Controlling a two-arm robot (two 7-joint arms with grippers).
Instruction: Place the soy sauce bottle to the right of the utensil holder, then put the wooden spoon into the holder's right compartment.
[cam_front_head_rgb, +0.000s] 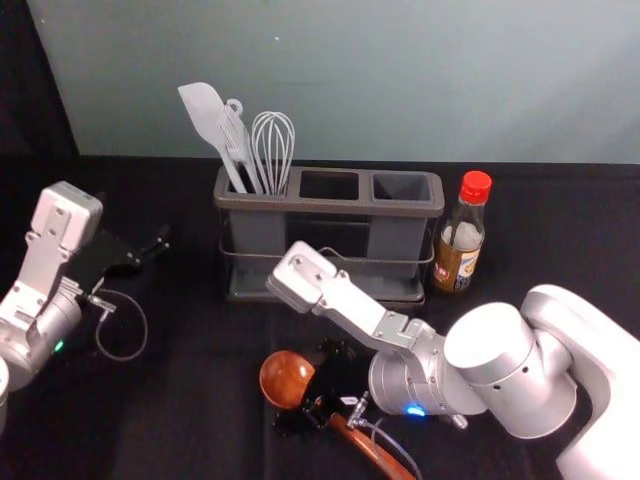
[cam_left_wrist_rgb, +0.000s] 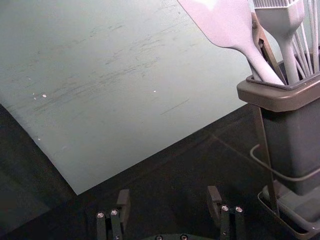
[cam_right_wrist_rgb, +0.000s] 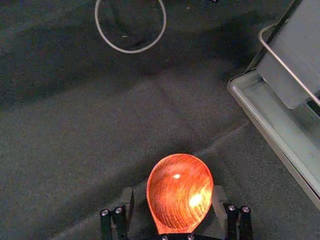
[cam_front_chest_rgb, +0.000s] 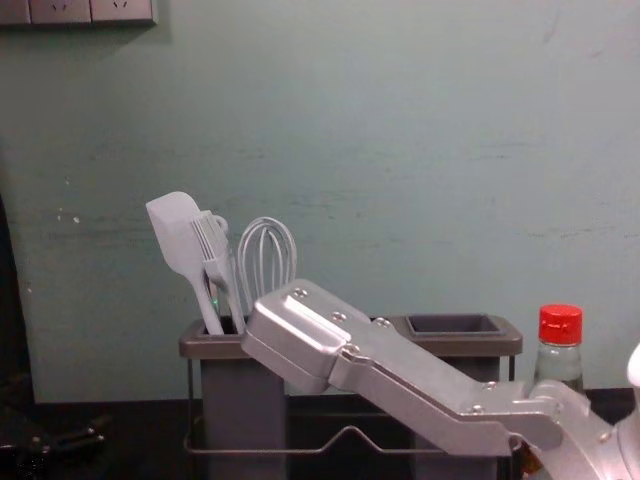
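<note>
Wooden spoon (cam_front_head_rgb: 286, 378) lies right at the right gripper (cam_right_wrist_rgb: 173, 193), bowl between its parted fingers; pincer looks released, contact uncertain. Handle runs from bowl back under the pincer, toward the robot's right. Closing across that long axis seems the next move. Right arm nearer; left gripper (cam_left_wrist_rgb: 169, 202) idle, spread, well off to the pincer's left. Utensil holder (cam_front_head_rgb: 258, 232) ahead; soy sauce bottle (cam_front_head_rgb: 458, 240) ahead and right, seemingly placed.
</note>
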